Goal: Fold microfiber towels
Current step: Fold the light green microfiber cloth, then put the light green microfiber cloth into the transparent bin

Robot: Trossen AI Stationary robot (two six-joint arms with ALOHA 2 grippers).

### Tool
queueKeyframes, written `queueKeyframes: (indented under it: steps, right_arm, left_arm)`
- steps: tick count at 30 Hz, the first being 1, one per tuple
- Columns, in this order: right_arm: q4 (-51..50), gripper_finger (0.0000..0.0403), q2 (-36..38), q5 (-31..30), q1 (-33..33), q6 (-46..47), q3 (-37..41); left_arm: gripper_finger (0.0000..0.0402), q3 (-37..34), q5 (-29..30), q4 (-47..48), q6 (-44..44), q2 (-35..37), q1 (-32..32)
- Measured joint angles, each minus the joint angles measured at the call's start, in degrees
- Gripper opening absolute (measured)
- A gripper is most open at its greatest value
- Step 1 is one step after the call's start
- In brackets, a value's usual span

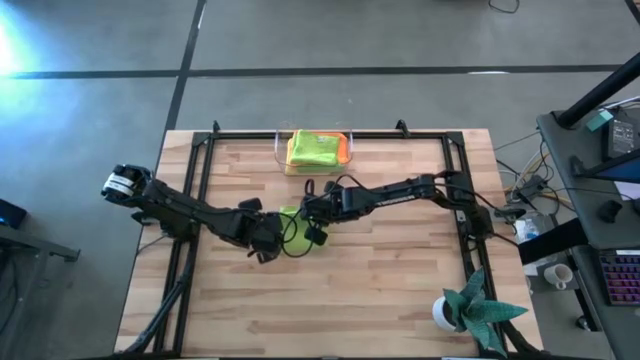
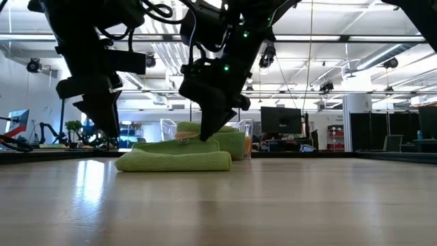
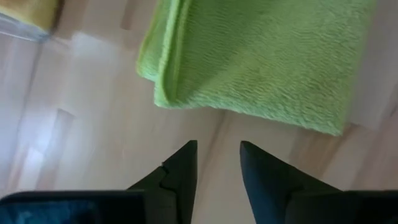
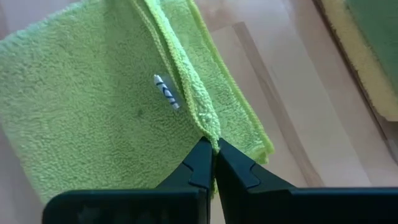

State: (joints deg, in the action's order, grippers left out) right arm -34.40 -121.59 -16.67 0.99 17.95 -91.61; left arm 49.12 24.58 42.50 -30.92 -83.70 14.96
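Note:
A lime green microfiber towel [image 1: 293,228] lies folded on the wooden table near its middle; in the low view the towel [image 2: 174,160] rests flat as a low stack of layers. My right gripper [image 1: 312,220] comes from the table's right and is shut on the towel [image 4: 93,106]. My left gripper [image 1: 268,245] stands just to the towel's left. It is open [image 3: 217,146], short of the towel's edge [image 3: 249,115], with bare wood between its fingers. My right gripper pinches a raised ridge of the towel's upper cloth [image 4: 208,127] between its two fingers, close to one side edge. The fingers slant down from the table's right. The ridge stands up a little, while the rest of the towel lies flat on the table.
A clear plastic bin [image 1: 280,140] at the table's far edge holds folded green, yellow and orange towels [image 1: 315,148]. A teal spiky plant in a white pot [image 1: 468,305] stands at the near right corner. A black frame [image 1: 205,160] runs along the table's sides.

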Motion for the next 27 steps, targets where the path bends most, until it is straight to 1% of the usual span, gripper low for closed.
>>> queueKeyframes:
  steps: [3,5,15,21,27]
  right_arm:
    - [0.22,0.0014,-0.22,0.0,0.07,-0.37,0.0]
    - [0.14,0.0025,-0.28,0.03,0.09,-0.35,0.0]
    - [-1.84,0.011,0.08,0.05,-0.97,2.61,0.0]
    - [-9.96,0.0135,2.16,0.44,-1.04,2.62,-0.37]
    - [-21.18,0.0138,4.26,3.06,0.33,2.58,-0.08]
  left_arm:
    - [0.0107,0.0,-0.94,-0.07,0.0,0.0,0.02]
    - [0.0107,0.0,-1.09,-0.07,0.0,0.0,0.02]
    - [0.0107,0.0,-1.0,-0.11,0.12,0.01,0.0]
    - [0.0107,0.0,-0.96,-0.1,0.14,0.02,0.0]
    - [0.0107,0.0,-0.92,-0.97,0.37,0.04,0.0]
